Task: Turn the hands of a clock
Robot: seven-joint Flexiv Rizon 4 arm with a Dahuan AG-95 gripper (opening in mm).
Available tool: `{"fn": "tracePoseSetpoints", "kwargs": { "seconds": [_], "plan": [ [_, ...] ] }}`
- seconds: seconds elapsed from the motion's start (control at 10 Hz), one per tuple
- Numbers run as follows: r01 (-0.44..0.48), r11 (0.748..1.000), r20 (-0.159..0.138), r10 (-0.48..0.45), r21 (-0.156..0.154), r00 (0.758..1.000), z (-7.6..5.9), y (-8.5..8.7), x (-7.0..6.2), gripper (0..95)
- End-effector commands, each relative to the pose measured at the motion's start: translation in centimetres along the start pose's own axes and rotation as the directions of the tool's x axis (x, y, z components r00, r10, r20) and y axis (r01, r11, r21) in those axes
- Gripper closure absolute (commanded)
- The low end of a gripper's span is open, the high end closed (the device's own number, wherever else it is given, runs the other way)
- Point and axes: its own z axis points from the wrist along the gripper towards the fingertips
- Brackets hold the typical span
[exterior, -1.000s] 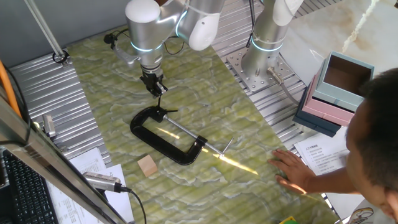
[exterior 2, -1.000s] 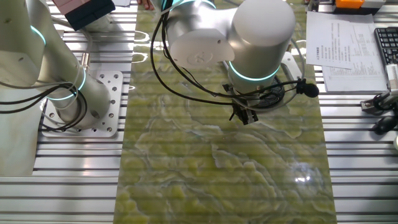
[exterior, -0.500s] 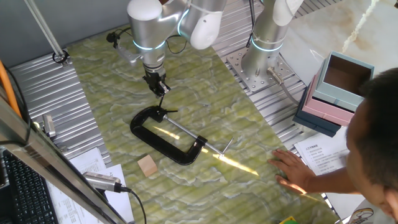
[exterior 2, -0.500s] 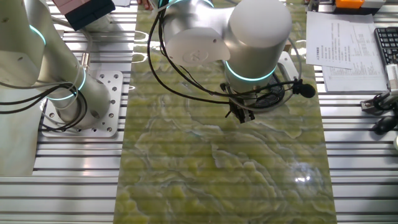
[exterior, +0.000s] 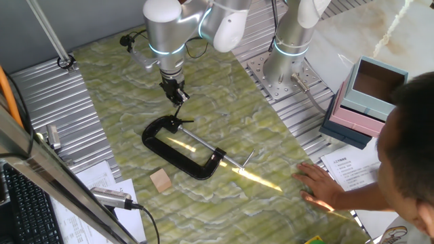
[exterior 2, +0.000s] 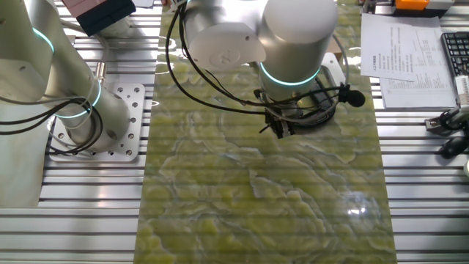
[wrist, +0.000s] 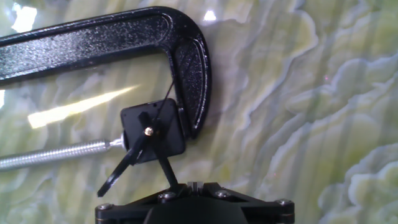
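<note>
Where C-clamp pinches square movement, thin black hands splay, perhaps three.

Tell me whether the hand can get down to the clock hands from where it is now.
Probably yes. The hand hovers just above the clock hands, which lie exposed at the C-clamp with nothing between.
</note>
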Motion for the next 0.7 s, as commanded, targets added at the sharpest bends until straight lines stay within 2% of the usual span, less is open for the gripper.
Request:
{"fn": "tracePoseSetpoints", "kwargs": {
  "seconds": [0.1, 0.4, 0.7],
  "plan": [
    [-0.003, 1.0, -0.001, 0.003, 0.001, 1.0, 0.1, 0.2, -0.1, 95.0],
    [-0.005, 1.0, -0.001, 0.005, -0.002, 1.0, 0.3, 0.7, -0.2, 95.0],
    [-0.025, 1.0, 0.0, 0.025, -0.006, 1.0, 0.3, 2.0, -0.6, 95.0]
  ]
}}
